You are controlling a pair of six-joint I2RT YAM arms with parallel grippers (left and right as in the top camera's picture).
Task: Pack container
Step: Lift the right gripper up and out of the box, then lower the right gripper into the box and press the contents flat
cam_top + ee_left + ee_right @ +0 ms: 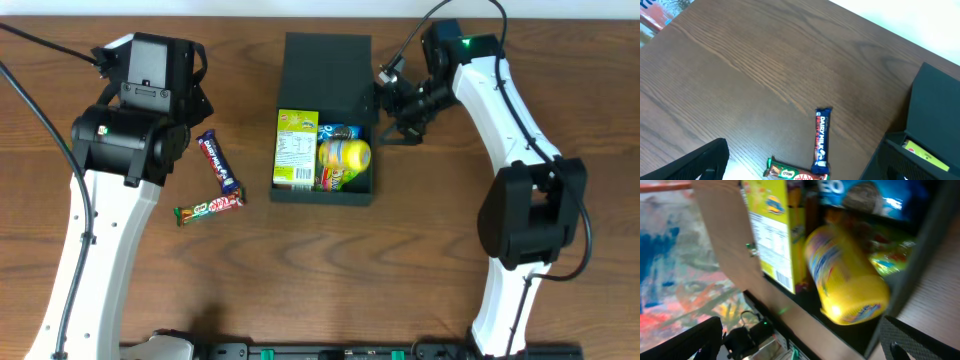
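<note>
The dark teal container sits open at the table's middle, its flap lid laid back. Inside are a green-yellow snack box, a yellow canister and a blue Oreo packet. My right gripper is open and empty beside the container's right wall. Its wrist view shows the canister, the box and the container wall. My left gripper is open and empty above the table, left of the container.
A blue Dairy Milk bar and a green-red KitKat Milo bar lie on the wooden table left of the container, ends touching. Both show in the left wrist view: the Dairy Milk bar and the KitKat bar.
</note>
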